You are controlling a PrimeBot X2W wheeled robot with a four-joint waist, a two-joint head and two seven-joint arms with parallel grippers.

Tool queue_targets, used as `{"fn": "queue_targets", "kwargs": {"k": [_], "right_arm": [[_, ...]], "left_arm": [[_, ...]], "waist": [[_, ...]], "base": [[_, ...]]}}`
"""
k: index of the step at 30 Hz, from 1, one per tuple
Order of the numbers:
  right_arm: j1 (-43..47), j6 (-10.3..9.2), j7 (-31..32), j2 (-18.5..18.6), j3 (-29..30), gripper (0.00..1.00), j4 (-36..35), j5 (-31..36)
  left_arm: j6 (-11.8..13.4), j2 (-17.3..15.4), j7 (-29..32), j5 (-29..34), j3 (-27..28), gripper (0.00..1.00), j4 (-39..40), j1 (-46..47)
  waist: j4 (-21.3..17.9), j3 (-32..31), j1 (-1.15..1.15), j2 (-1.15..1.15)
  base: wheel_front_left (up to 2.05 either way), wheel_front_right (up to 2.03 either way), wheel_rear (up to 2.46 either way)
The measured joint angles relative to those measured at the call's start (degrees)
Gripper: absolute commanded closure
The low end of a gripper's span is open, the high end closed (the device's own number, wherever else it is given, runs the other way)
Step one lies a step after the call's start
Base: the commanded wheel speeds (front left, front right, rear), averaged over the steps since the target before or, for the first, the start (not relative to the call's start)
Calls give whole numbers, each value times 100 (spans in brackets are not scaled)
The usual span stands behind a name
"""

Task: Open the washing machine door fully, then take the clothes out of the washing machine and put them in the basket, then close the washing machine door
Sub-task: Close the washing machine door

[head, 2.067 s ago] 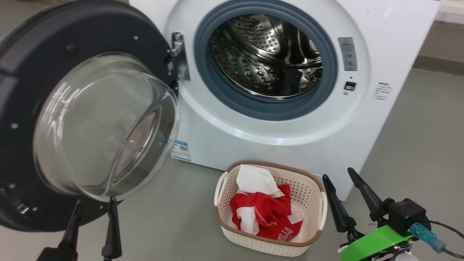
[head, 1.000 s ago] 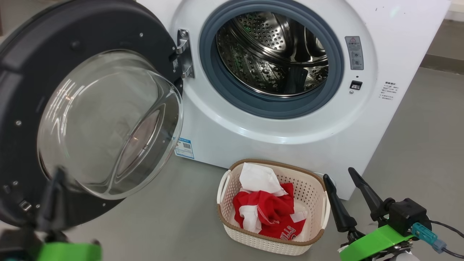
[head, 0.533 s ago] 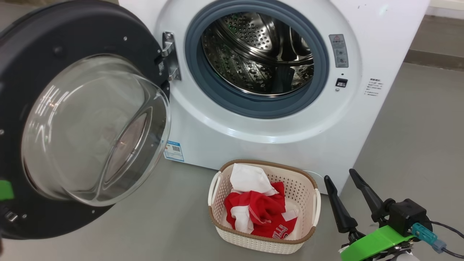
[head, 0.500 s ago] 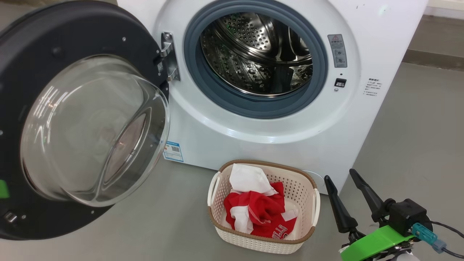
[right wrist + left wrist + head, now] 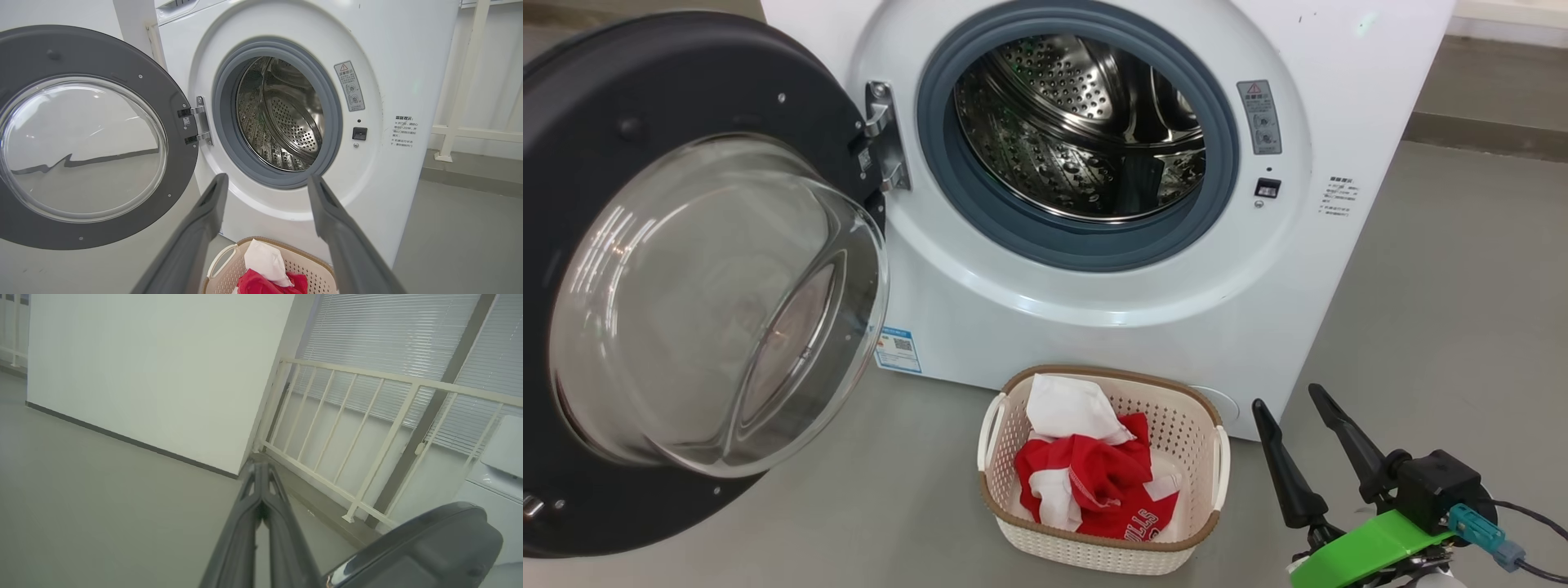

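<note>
1. The washing machine door (image 5: pixel 698 286) stands swung wide to my left of the washing machine (image 5: pixel 1094 327), hung on a metal hinge (image 5: pixel 882 135) beside the grey ring (image 5: pixel 1217 204); the steel drum (image 5: pixel 1078 122) looks empty as far as I can see into it.
2. The clothes (image 5: pixel 1094 482), red with a white piece on top, lie heaped in the basket (image 5: pixel 1094 372) on the floor (image 5: pixel 1462 286), just in front of the machine; they are soft, light stuff and I judge them done with.
3. So the door is what remains to handle; I reckon it stiff and fairly heavy, turning only about that hinge, so a push out on the black rim (image 5: pixel 645 90), far from the hinge, should swing it most easily.
4. That rim is glossy and likely slippery to pinch; the bulging glass bowl (image 5: pixel 670 327) is hard, smooth and breakable, a poor place to press; I would shove the outer face rather than grip.
5. My left pincer (image 5: pixel 258 465) is closed on nothing, fingers pressed together; the door's dark edge rises at the lower right of its wrist view, so it seems well placed for pushing.
6. My right pincer (image 5: pixel 1284 395) is spread wide and empty, near the basket's right side in the head view.
7. The last stretch probably needs a firm press to latch; whether the swinging rim clears the basket I cannot tell.
</note>
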State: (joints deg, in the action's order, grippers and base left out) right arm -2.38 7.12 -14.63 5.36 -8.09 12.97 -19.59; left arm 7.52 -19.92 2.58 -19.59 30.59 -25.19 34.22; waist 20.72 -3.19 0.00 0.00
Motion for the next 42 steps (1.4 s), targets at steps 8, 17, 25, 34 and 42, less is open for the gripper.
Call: {"fn": "queue_targets", "kwargs": {"k": [8,17,25,34,42], "right_arm": [[4,0,0,41,-5,0,3,0],[15,0,0,93,-41,0,4,0],[121,0,0,175,-135,0,16,-9],[120,0,0,188,-169,0,14,-49],[120,0,0,167,-167,0,9,-49]], "left_arm": [[-49,20,1224,-1379,873,100,-825,594],[19,278,2265,-2370,1462,100,-881,711],[148,293,2926,-2581,1543,100,-691,656],[152,318,3266,-2794,1560,100,-668,468],[-53,316,3595,-3116,1651,100,-666,454]], "waist": [[-62,-51,0,0],[-125,-66,0,0],[-252,-54,0,0],[-336,-18,0,0],[-328,14,0,0]], "base": [[0,0,0],[0,0,0],[0,0,0],[0,0,0],[0,0,0]]}}
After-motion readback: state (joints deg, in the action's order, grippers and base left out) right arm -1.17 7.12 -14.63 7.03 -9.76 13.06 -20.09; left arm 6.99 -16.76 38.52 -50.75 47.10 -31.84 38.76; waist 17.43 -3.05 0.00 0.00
